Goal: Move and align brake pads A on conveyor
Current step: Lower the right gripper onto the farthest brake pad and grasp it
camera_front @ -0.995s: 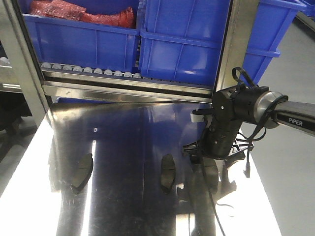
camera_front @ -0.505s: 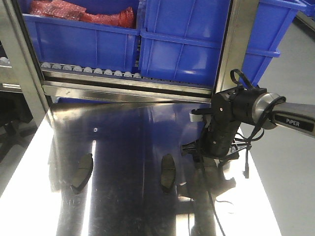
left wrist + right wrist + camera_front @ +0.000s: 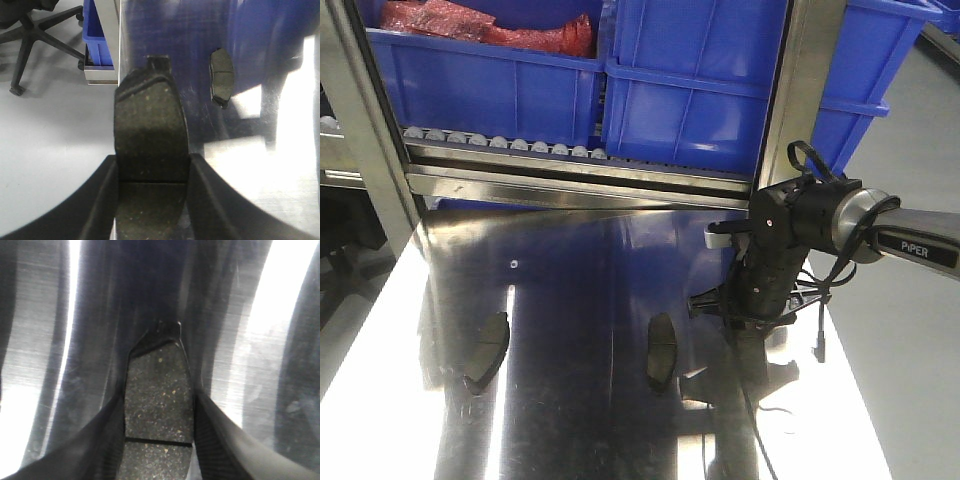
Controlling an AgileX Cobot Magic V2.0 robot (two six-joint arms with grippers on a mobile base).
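Jaws of the left gripper (image 3: 152, 167) are closed across the width of one brake pad (image 3: 149, 120), held over the left edge of the steel tabletop (image 3: 280, 165). Those of the right gripper (image 3: 159, 410) likewise squeeze the long edges of a second pad (image 3: 157, 370) low over the tabletop's right side. A middle pad (image 3: 661, 350) and a left-hand pad (image 3: 487, 350) lie flat on the tabletop, a row of conveyor rollers shows under the blue bins, and each pad looks stiff, dense and gritty, so a firm pinch across the narrow middle should stop it slipping.
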